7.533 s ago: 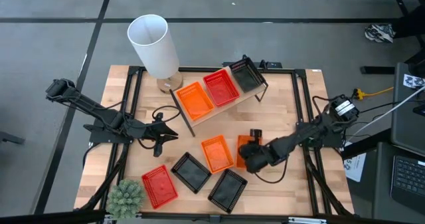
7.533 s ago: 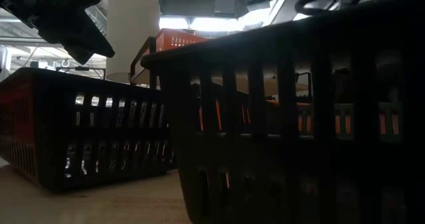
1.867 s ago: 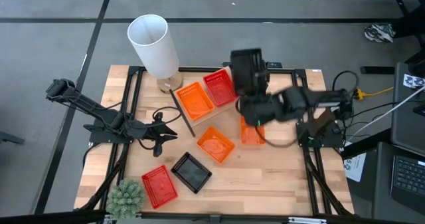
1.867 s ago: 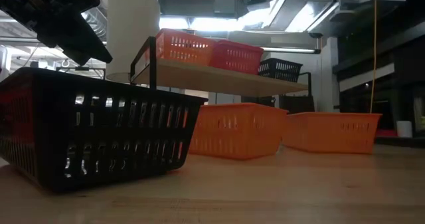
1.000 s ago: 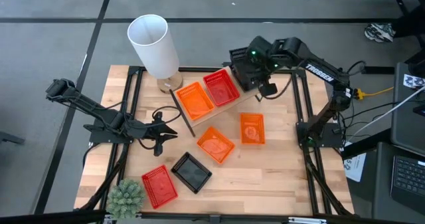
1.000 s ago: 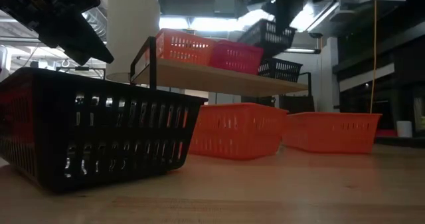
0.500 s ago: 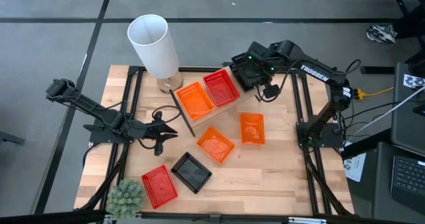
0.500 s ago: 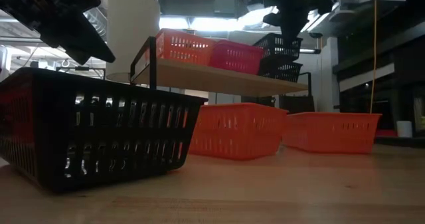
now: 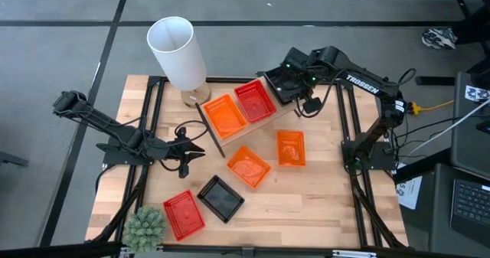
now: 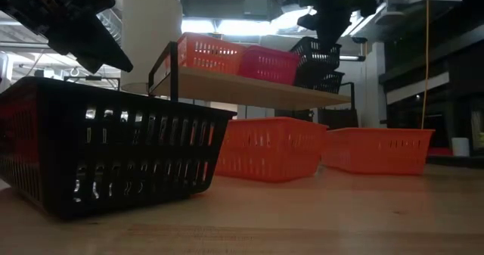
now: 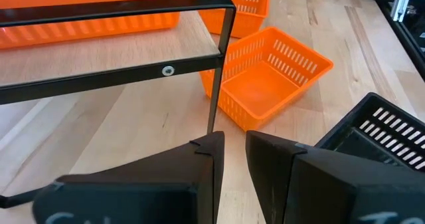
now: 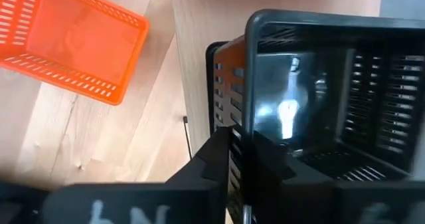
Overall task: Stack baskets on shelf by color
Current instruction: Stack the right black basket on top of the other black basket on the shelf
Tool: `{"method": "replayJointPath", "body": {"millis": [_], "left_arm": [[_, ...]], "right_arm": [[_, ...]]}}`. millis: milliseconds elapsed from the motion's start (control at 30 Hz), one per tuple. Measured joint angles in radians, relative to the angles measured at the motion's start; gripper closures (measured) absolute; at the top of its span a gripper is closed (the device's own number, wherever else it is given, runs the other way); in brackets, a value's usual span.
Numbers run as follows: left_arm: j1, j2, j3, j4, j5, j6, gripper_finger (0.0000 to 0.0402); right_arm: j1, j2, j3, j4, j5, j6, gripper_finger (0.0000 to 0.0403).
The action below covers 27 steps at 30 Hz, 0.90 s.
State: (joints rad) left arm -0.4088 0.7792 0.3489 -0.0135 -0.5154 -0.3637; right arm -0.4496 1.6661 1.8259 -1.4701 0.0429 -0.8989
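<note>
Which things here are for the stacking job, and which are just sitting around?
For the job: orange baskets, red baskets, black baskets, the shelf, right gripper holding a black basket.

Just lying about: white cylinder, green plant.

Two dark jointed arms, black cables, white lettering

My right gripper (image 12: 240,159) is crowding the shelf's (image 9: 243,128) black-basket end. A tall white cylinder (image 9: 178,53) is blocking the far corner. Two orange baskets (image 9: 264,158) are sitting before the shelf, with bare tabletop (image 9: 321,204) lying open beyond them on my right.
</note>
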Motion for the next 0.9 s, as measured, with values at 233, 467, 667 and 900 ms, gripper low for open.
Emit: {"method": "replayJointPath", "body": {"millis": [233, 467, 667, 900], "left_arm": [[0.000, 0.000, 0.000, 0.000, 0.000, 0.000, 0.0345], [0.000, 0.000, 0.000, 0.000, 0.000, -0.001, 0.0345], [0.000, 0.000, 0.000, 0.000, 0.000, -0.001, 0.0345], [0.000, 0.000, 0.000, 0.000, 0.000, -0.002, 0.0345]], "right_arm": [[0.000, 0.000, 0.000, 0.016, 0.002, 0.000, 0.0315], [0.000, 0.000, 0.000, 0.045, 0.063, 0.043, 0.0285], [0.001, 0.000, 0.000, 0.015, 0.054, 0.099, 0.0284], [0.005, 0.000, 0.000, -0.036, 0.099, 0.214, 0.0283]]}}
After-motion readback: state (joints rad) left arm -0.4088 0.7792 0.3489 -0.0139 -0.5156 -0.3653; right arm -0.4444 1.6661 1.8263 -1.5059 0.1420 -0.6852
